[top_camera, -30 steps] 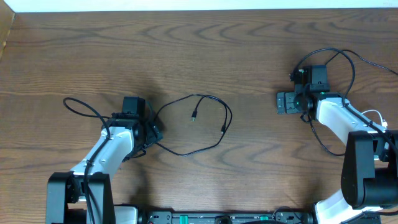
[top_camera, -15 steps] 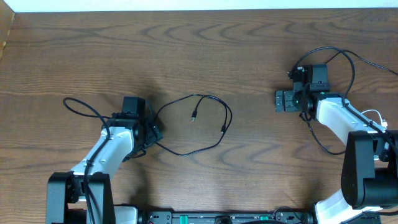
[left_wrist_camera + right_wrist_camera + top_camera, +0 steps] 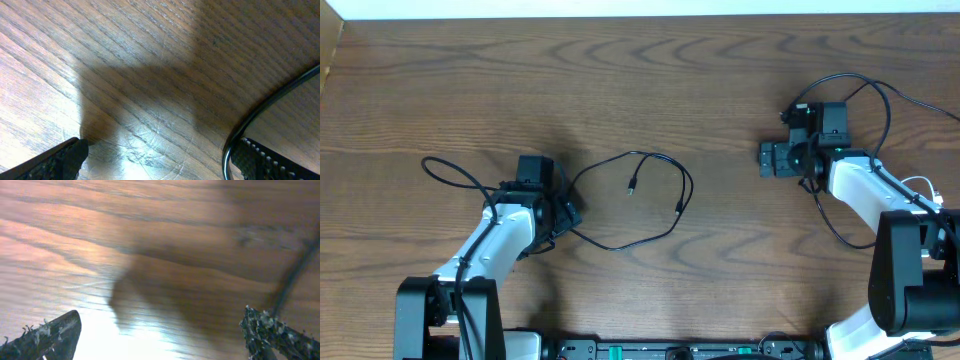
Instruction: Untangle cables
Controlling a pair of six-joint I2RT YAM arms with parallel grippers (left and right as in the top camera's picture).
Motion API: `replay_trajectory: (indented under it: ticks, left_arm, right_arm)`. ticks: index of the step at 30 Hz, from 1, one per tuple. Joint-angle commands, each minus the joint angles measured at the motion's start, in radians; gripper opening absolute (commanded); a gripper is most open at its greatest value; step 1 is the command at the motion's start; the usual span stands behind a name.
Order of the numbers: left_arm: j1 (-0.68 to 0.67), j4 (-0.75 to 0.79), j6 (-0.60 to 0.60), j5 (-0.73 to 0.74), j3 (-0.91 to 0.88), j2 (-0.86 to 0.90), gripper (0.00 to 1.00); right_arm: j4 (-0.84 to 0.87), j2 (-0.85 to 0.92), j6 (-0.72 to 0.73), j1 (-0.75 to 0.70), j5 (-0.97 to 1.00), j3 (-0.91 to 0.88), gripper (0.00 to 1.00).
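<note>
- The left claw is spread as wide as it goes, low over the table, and grips nothing.
- A black cable curves past just inside one of its fingers. Whether it touches that finger cannot be told.
- This looks like the approach to a first pinch. The left claw should slide sideways until that one strand lies midway between the fingers, then close on it alone.
- It should stay low so the thin cord cannot slip under the pads, and pull slowly away from the loop so nothing cinches.
- From the left claw the cable runs out in an open loop. Its two plug ends lie apart from each other, within and at the far edge of that loop.
- Whether this is one cord or two crossing cannot be told from overhead.
- The right claw is well apart from the left claw, beyond the loop. It is also fully spread and empty, with only a blurred dark line near one finger.
</note>
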Motion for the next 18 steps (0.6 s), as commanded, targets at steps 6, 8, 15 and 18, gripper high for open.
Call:
replay_trajectory:
  ticks: [6,8,15,18]
  left_arm:
    - [0.000,-0.014,0.006,-0.010,-0.037,0.034,0.98]
    - [0.000,-0.014,0.006,-0.010,-0.037,0.034,0.98]
    - [0.000,-0.015,0.006,-0.010,-0.037,0.034,0.98]
    - [0.000,-0.014,0.006,-0.010,-0.037,0.034,0.98]
  right_arm:
    - [0.008,0.004,-0.009,0.005,-0.254,-0.005,0.99]
    - [0.016,0.004,-0.009,0.014,-0.325,-0.005,0.99]
    - [0.043,0.004,0.002,0.074,-0.464,-0.005,0.99]
    - [0.058,0.004,0.037,0.108,-0.464,-0.005,0.99]
